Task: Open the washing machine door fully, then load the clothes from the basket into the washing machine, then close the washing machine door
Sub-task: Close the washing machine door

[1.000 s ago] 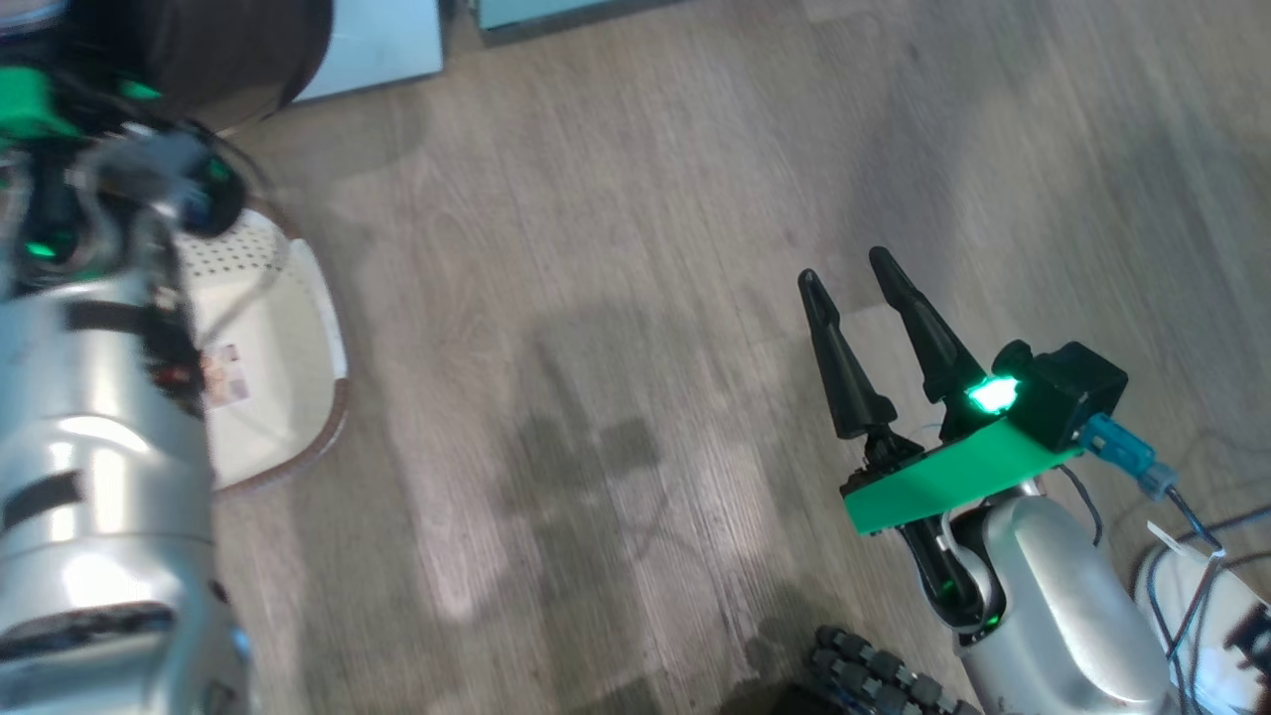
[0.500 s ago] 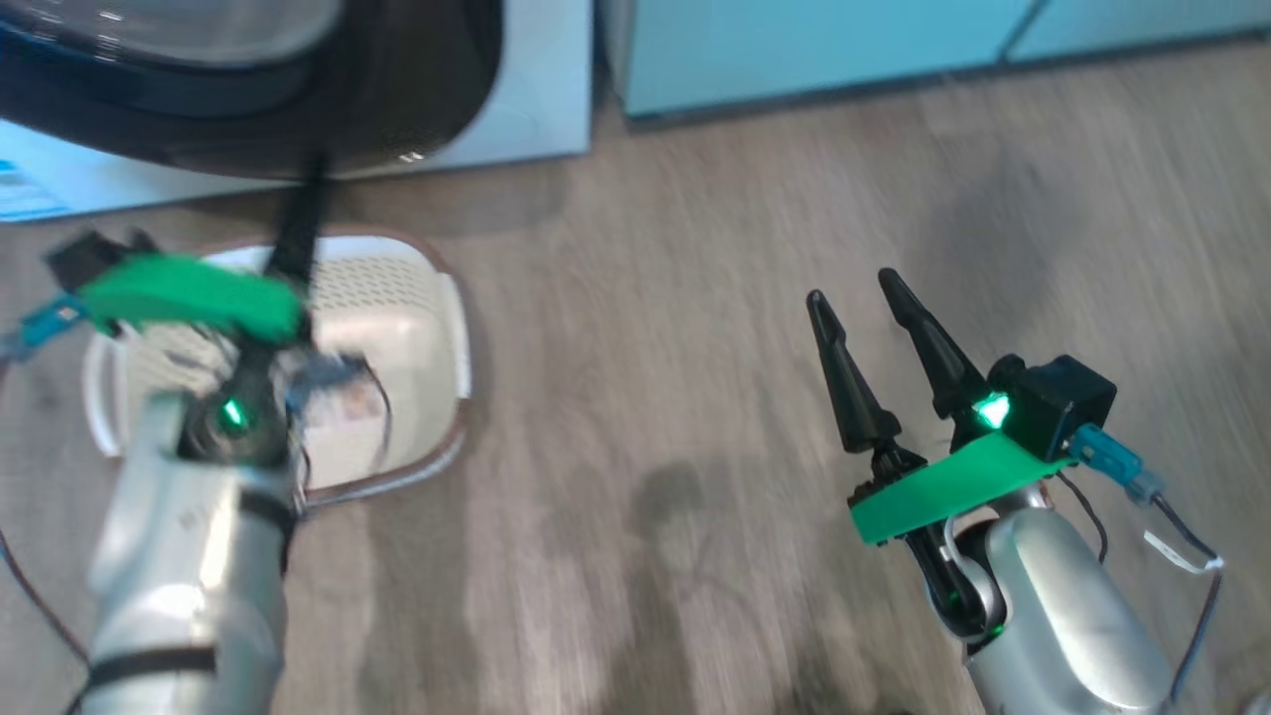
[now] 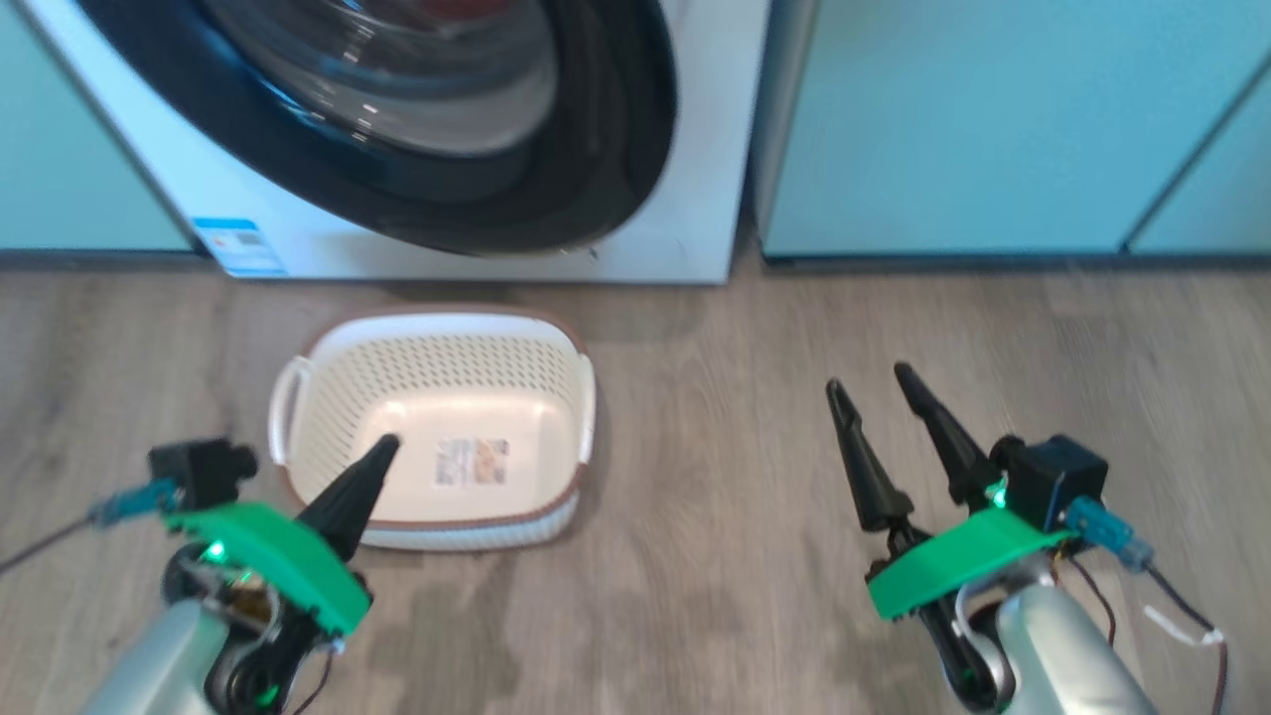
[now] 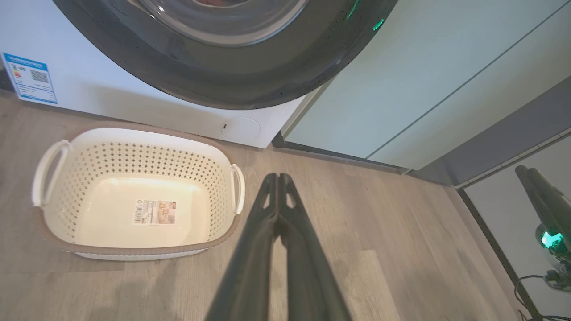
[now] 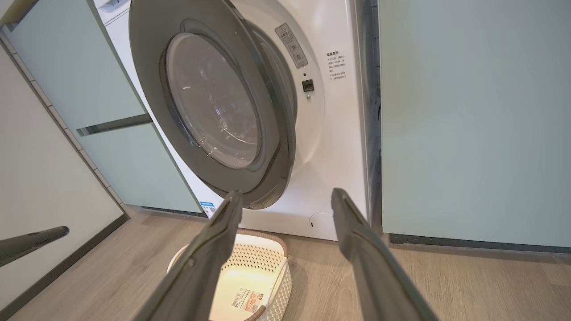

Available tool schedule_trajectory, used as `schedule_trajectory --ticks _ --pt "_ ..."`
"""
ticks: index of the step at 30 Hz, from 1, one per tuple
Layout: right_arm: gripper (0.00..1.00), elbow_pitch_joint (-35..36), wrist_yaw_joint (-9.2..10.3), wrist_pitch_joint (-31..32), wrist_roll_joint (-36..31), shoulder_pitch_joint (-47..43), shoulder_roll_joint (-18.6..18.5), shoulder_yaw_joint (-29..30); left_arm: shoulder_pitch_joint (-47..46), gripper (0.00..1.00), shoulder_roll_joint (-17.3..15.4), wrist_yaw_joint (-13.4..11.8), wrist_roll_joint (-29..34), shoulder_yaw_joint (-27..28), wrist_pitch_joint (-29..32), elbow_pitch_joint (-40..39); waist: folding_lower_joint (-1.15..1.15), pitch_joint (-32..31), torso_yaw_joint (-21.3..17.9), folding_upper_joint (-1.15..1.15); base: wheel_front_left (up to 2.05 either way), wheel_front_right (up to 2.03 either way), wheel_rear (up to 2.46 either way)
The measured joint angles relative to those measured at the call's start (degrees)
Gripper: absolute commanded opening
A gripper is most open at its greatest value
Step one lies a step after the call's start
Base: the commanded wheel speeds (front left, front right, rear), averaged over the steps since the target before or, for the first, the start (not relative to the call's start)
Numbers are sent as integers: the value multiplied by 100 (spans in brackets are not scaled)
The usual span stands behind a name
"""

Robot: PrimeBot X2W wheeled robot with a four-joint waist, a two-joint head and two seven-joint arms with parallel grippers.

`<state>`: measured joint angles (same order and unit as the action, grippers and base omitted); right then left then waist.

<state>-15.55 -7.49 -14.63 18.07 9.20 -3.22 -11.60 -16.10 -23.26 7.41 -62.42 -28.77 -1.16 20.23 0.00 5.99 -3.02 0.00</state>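
The left hand (image 4: 277, 176) has its two fingers pressed together on nothing. The right hand (image 3: 868, 377) has its fingers spread wide, and it too is empty. Below and just ahead of the left hand, the basket (image 3: 427, 362) sits on the wooden floor (image 3: 715, 447). It holds only its paper label (image 3: 472, 462).

The clothes (image 3: 452, 8) appear to be in the drum, since a sliver of red shows through the glass. Beyond both sets of fingertips stands the washing machine (image 5: 330, 147). In the right wrist view, the washing machine door (image 5: 214, 102) hangs ajar. Its hinge is on the side away from the right hand, and the latch socket (image 5: 308, 84) on the white front is uncovered.

By my reading, what is left is closing the door. It is a rigid panel that should swing easily on its hinge. The last stretch against the rubber seal will probably need a firmer push before the catch holds.

The rim is glossy, so fingertips could slide across it, and a flat press suits it better than a pinch. The best place to press looks like the free edge of the rim, on the right hand's side. Leverage is greatest there, and it keeps the hand off the bulging glass.
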Motion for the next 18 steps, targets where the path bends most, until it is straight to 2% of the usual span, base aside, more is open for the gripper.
schedule_trajectory --ticks 4,7,8,12,16,18 --pt "100 -38 0 0 -1 -207 0 0 309 0 -196 -14 526 -53 -882 -53 0 -324 252 0 0 0 0" --pt "100 -43 0 0 -1 -309 0 11 533 0 -191 -287 1034 36 -1250 -103 0 -523 419 0 0 0 0" --pt "100 -42 0 0 -7 -321 0 20 684 0 -143 -432 1372 248 -1304 -240 0 -623 514 0 0 0 0" --pt "100 -19 0 0 -93 -321 1 13 1044 0 332 -712 2357 1288 -1310 -954 0 -745 620 0 0 0 0" --pt "100 42 0 0 -93 -330 1 14 1534 0 1005 -672 3329 2139 -1313 -1528 0 -773 610 0 0 0 0" --pt "100 43 0 0 -93 -335 1 9 1757 0 1282 -511 3777 2424 -1313 -1714 0 -773 586 0 0 0 0"
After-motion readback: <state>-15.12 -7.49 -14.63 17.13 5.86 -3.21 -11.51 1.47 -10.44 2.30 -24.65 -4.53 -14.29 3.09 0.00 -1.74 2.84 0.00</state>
